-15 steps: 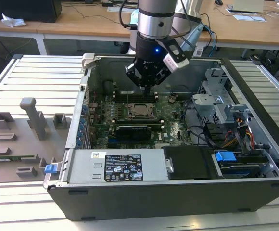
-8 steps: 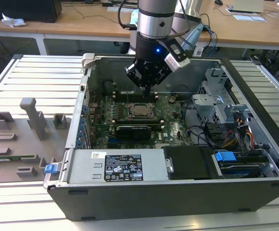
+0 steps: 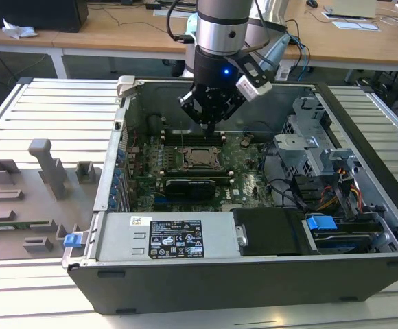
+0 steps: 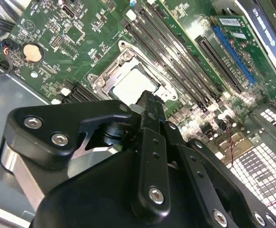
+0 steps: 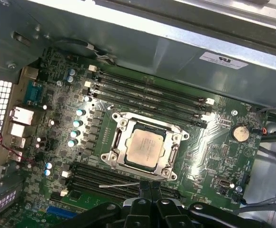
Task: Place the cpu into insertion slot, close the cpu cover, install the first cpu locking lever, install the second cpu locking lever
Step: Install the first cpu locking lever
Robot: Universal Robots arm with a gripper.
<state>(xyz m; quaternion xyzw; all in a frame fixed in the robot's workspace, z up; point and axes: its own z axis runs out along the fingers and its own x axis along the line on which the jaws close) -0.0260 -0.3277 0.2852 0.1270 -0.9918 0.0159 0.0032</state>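
Cpu (image 5: 146,145) lay just ahead of the gripper (image 5: 146,189), whose fingers were pressed together, gripping nothing, and hung above the board. The chip sat flat in the insertion slot (image 5: 118,124), with the cpu cover (image 5: 172,151) lying down around its pale top. A thin metal lever (image 5: 119,185) stretched along the nearest memory slots (image 5: 95,176). Around them spread the green motherboard (image 3: 243,171), inside the open computer case (image 3: 364,274).

Pale wooden desks (image 3: 116,31) stand behind a ribbed metal worktable (image 3: 48,110).
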